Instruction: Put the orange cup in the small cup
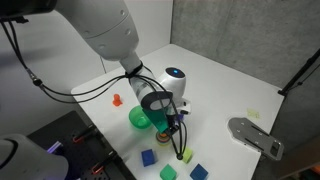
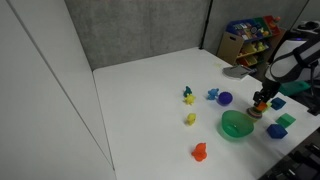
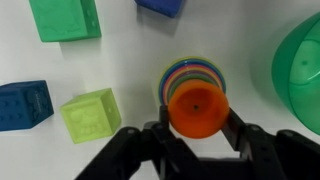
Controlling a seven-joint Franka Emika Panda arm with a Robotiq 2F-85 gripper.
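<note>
Where the white table (image 2: 140, 90) spreads under your arm (image 1: 105, 35), the green bowl (image 3: 300, 70) sits just beside the gripper (image 3: 197, 125). A lime cube (image 3: 92, 115) lies near, on the opposite side. The small cup (image 3: 190, 70), its rim ringed in colours, shows directly beneath the orange cup (image 3: 197, 108), which the fingers (image 3: 243, 138) pinch from both sides; you cannot tell whether the cups touch.

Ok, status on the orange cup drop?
Jaws shut on the orange cup. Lined up over the small cup, not yet released. Green bowl and lime block alongside, neither blocking.
</note>
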